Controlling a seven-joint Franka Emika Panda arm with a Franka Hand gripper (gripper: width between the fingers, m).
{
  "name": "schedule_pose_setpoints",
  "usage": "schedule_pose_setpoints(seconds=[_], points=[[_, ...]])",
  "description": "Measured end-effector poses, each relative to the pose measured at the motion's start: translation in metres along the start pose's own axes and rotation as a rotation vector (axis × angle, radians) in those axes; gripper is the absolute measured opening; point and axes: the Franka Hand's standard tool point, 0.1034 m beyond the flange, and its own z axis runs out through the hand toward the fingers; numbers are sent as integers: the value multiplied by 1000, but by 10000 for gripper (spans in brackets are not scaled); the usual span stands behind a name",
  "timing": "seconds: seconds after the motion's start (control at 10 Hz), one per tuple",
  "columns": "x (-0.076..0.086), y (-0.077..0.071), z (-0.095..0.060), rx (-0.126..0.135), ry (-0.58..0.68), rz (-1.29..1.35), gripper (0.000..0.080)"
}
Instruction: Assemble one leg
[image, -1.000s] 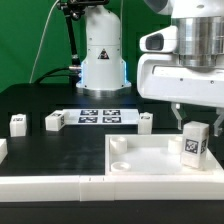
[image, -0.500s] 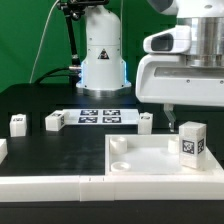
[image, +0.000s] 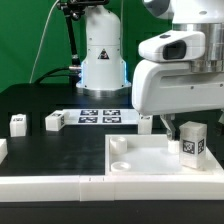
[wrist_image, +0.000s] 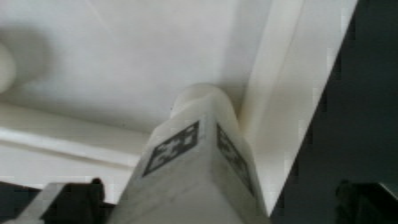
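Note:
A leg (image: 190, 142), a chunky white block with a black-and-white tag, stands upright in the corner of the white tray-like part (image: 140, 165), at the exterior view's right. My gripper (image: 176, 127) hangs over the leg's top. One finger shows just off the side of the leg towards the exterior view's left. In the wrist view the leg (wrist_image: 196, 150) rises between the two dark fingertips (wrist_image: 71, 203). They stand wide apart and clear of its sides, so the gripper (wrist_image: 217, 206) is open.
Three more small white legs lie behind the tray: two at the exterior view's left (image: 17, 123) (image: 54, 121) and one beside the gripper (image: 146, 122). The marker board (image: 98, 116) lies in front of the robot base (image: 102, 60). A white rail (image: 50, 186) runs along the front.
The arm has shifted a little lower. The leg stays standing in the tray corner.

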Motion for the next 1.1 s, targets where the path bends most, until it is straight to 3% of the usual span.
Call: schedule_pose_setpoints(seconds=[0.4, 0.6, 0.7, 0.8, 1.1], points=[[-3, -1, 1, 4, -13, -203, 649], [-3, 0, 2, 4, -14, -203, 413], [-3, 0, 1, 3, -13, -203, 413], [-4, 1, 2, 3, -14, -201, 290], [-4, 1, 2, 3, -14, -171, 290]])
